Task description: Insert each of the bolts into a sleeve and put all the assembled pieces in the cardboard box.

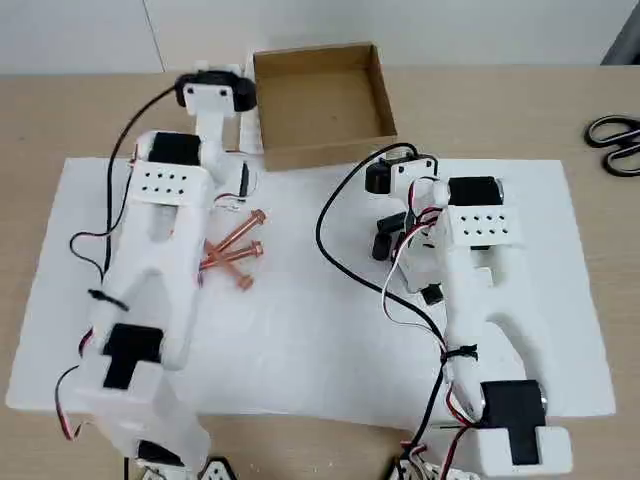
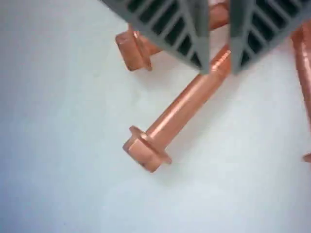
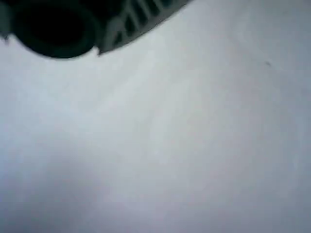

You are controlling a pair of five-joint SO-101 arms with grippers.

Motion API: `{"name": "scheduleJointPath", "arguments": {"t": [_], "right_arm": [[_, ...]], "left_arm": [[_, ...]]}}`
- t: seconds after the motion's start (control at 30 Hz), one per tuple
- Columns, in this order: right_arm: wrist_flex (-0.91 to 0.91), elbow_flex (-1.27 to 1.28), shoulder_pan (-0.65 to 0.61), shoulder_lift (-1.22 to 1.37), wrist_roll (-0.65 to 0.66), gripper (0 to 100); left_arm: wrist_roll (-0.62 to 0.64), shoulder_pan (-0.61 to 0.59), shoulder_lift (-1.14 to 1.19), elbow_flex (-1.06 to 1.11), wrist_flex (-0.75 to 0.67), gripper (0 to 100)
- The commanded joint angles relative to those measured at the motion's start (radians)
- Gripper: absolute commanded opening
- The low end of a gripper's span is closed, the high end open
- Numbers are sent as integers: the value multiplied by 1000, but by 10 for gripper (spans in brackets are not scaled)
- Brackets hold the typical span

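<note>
Straddling a copper bolt (image 2: 177,116), left hand (image 2: 219,67) narrowly parted, right hand (image 1: 392,232) seemingly against black sleeve (image 3: 53,31), grip impossible to tell

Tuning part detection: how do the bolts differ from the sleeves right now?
Bolts are copper and long; sleeves are black and short. Bolts lie heaped beside the left arm; sleeves sit by the right arm. Both kinds are over the white sheet, outside the cardboard box.
</note>
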Motion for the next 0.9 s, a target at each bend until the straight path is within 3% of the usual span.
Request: {"name": "scheduleJointPath", "arguments": {"t": [0.0,0.2,0.4,0.87], "right_arm": [[-7,-6,4,-50,2,6],[-7,-6,4,-50,-25,6],[-33,31,4,-50,-25,6],[-64,74,2,-51,-25,6]], "left_arm": [[-9,-3,-68,-42,6,9],[-5,-86,-46,-42,-11,12],[32,-173,81,-47,0,105],[63,-180,253,-102,-54,86]]}}
